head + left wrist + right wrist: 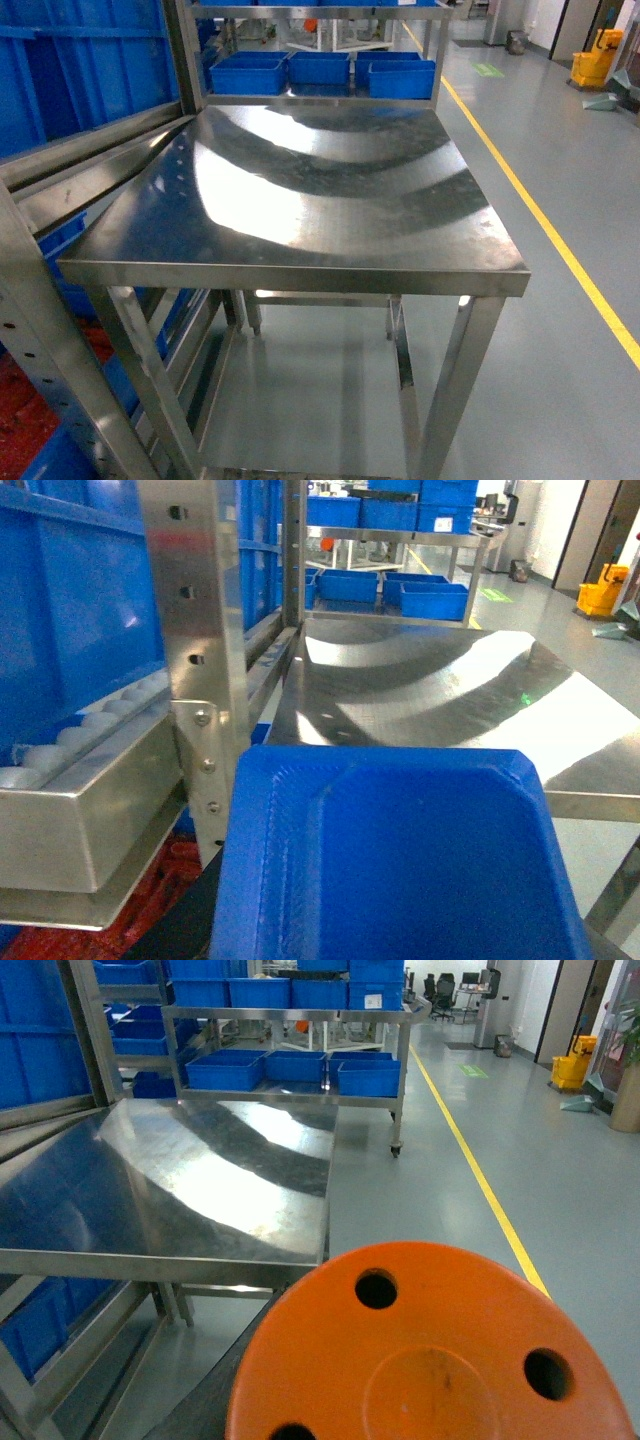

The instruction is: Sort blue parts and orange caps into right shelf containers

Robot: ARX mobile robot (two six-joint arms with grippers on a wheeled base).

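Blue part (400, 865), a square dished plastic piece, fills the left wrist view; steel table (300, 190) centre, blue containers (320, 70) behind; orange cap (430, 1360), round with holes, right. Neither tool shows.

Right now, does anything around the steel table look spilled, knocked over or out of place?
Nothing stands out. The steel table shows only glare. The blue bins on the cart behind it sit upright in a row. A blue part and an orange cap fill the wrist views; neither gripper is visible.
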